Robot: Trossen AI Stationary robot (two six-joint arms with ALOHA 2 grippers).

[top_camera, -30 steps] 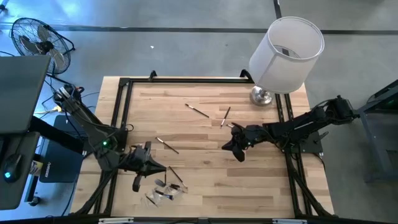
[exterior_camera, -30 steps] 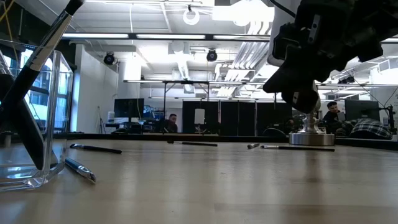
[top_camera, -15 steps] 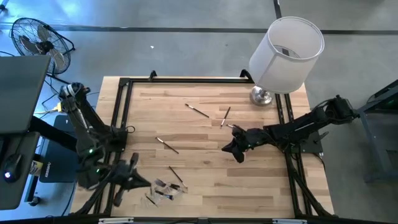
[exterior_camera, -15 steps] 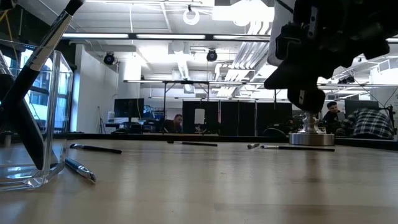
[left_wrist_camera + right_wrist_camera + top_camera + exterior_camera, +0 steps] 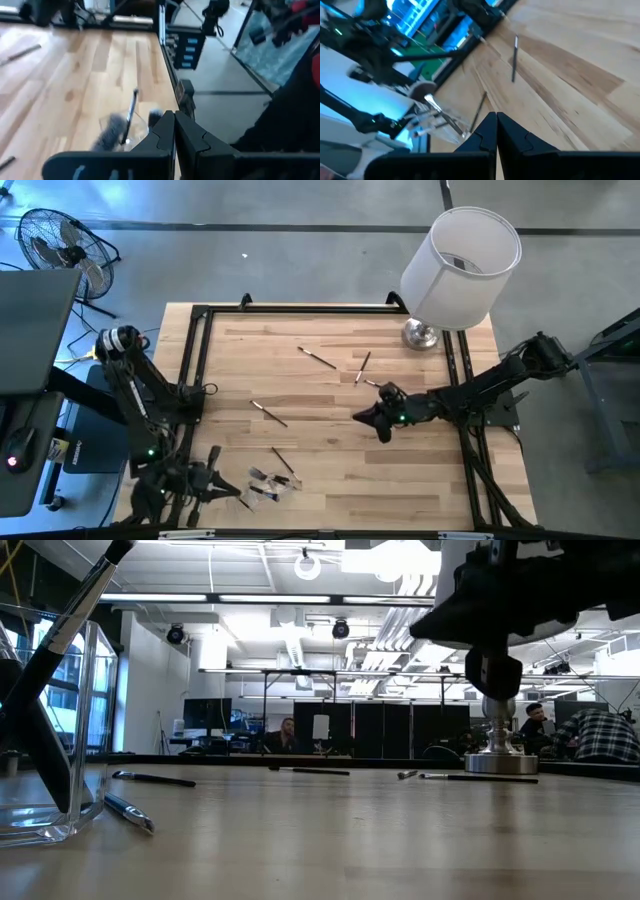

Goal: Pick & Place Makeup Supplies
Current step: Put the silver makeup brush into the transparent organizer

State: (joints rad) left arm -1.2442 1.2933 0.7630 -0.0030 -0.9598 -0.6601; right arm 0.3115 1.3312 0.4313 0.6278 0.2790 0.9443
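Thin makeup brushes lie flat on the wooden table: two near the far middle [image 5: 318, 358] [image 5: 362, 367], one at mid-left [image 5: 268, 412], one near the front [image 5: 283, 460]. More brushes stand slanted in a clear holder [image 5: 265, 480] [image 5: 50, 740], a fluffy one [image 5: 107, 134] among them. One brush [image 5: 128, 812] lies beside the holder. My left gripper [image 5: 222, 483] [image 5: 174, 125] is shut and empty, just left of the holder. My right gripper [image 5: 365, 418] [image 5: 496, 125] hangs shut and empty above the table right of centre.
A lamp with a white shade [image 5: 462, 265] stands on its metal base [image 5: 500, 760] at the far right corner. A black frame rail [image 5: 195, 360] runs along the table's sides. The holder and a loose brush lie between the two grippers.
My left gripper has swung away from the middle toward the near left corner and sunk lower, staying shut. My right gripper has rolled about its own line and edged slightly toward the left, still shut. The brushes and holder have not moved.
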